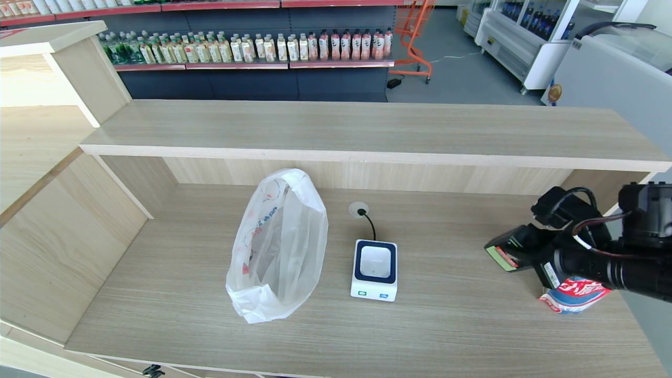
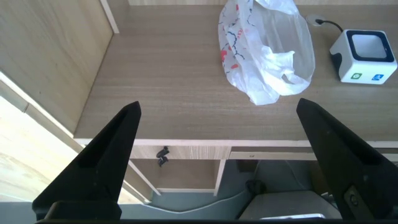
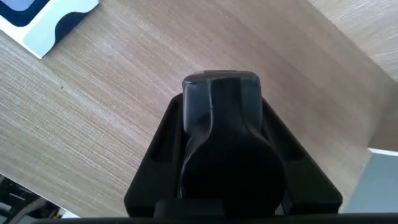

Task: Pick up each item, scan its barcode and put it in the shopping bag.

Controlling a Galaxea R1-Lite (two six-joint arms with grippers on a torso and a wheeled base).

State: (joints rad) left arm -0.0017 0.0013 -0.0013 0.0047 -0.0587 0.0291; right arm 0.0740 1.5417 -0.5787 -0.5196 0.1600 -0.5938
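The robot's right pincer (image 1: pixel 520 253) is closed on a dark pack (image 1: pixel 500 258) with a green end, pinched between its jaws and apparently held clear of the wooden counter (image 1: pixel 446 325). Directly under the arm behind that pincer, a red, white and blue snack packet (image 1: pixel 575 296) lies on the counter, waiting its turn. Ahead of the pincer's tip, toward the robot's left and some way off, sits the white scanner (image 1: pixel 374 269) with its dark-framed window facing up and its cord (image 1: pixel 369 220) running off to the back of the counter. Just past the scanner, farther from the pincer, the translucent shopping bag (image 1: pixel 278 247) slumps on the counter, its mouth seemingly turned toward the robot. The left pincer (image 2: pixel 219 111) hangs with its jaws spread wide and nothing between them, above the counter's near edge, the bag lying beyond it.

The step in hand looks like the carry to the scanner: one item is picked up but not yet scanned. The next move calls for bringing the pack over the scanner window with its barcode turned down; which face carries the code cannot be told from here.
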